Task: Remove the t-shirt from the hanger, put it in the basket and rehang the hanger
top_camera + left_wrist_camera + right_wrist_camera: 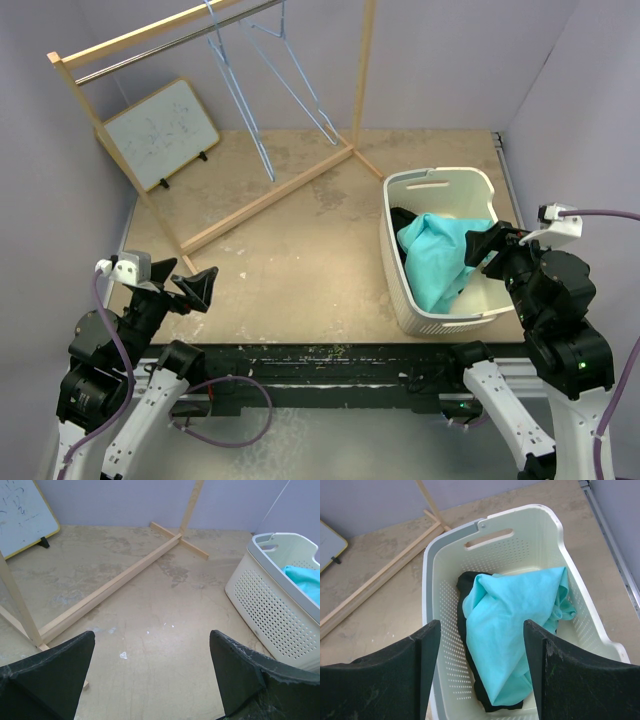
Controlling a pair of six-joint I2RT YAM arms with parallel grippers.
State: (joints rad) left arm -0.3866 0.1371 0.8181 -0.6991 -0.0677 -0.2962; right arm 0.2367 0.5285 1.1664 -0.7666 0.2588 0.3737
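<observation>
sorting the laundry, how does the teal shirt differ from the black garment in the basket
The teal shirt lies on top; the black garment sits beneath, showing only at edges. The teal shirt is bright, the black garment dark. Both lie crumpled in the white basket.

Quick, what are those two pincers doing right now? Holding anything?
Left pincer: open, holding nothing.
Right pincer: open, holding nothing.

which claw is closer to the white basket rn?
Right. The right claw hangs over the basket's near-right rim, above the teal t-shirt. The left claw is far off to the left, by the wooden rack's base.
</observation>
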